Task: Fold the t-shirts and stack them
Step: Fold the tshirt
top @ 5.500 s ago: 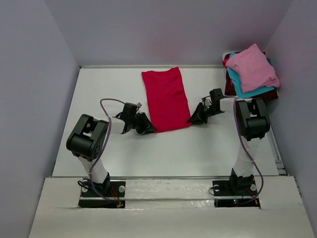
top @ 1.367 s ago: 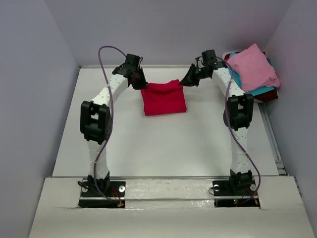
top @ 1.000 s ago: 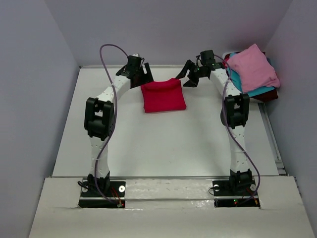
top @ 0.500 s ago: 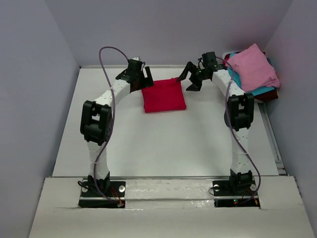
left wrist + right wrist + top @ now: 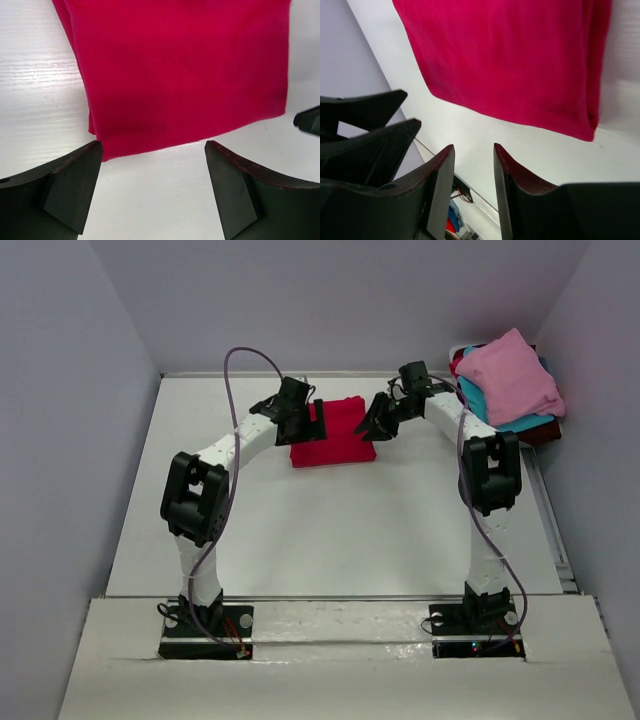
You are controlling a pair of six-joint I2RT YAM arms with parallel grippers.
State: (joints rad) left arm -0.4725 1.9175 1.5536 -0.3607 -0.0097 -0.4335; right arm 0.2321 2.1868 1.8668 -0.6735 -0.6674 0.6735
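The red shirt is now released, folded; stacking is left. The left hand is spread wide, the right hand narrowed, both empty.

Soft, even light fell from overhead and the white bench glowed bright, with no harsh glare. Faint shadows pooled beneath the arms. The overhead picture was sharp. Up close, the left hand's fingers were dark and blurry, the red t-shirt crisp.
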